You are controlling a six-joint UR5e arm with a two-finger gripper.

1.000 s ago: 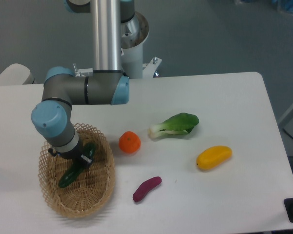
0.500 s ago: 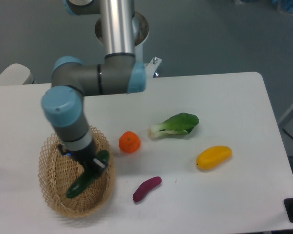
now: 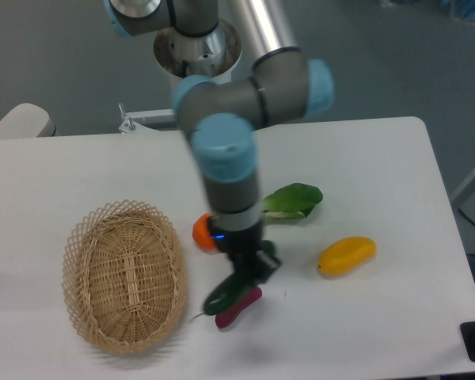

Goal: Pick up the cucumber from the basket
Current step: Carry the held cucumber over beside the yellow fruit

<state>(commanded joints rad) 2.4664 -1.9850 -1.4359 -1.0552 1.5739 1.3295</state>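
Cucumber (image 3: 236,286) is out of the basket (image 3: 125,276) and hangs from the jaws (image 3: 249,267) over the counter (image 3: 380,174), well to the right of the wicker rim. The jaws are clenched on the cucumber near its upper end, and the dark green body slants down and to the left. Its lower end sits right above the purple sweet potato (image 3: 241,308); whether the two touch cannot be told from this view. The basket now holds nothing visible.

By the look of things, the pick itself is done: the cucumber has been lifted clear of the basket and is being carried. What remains is a judgement call, since the task names no drop-off. The next move calls for holding the grip firm and keeping the dangling tip clear of the sweet potato and the orange (image 3: 203,232) just behind the wrist. The bok choy (image 3: 293,199) and the yellow fruit (image 3: 347,255) lie further right, apart from the arm. With the grip so near one end, the cucumber could swing or slip if the arm moves sharply.
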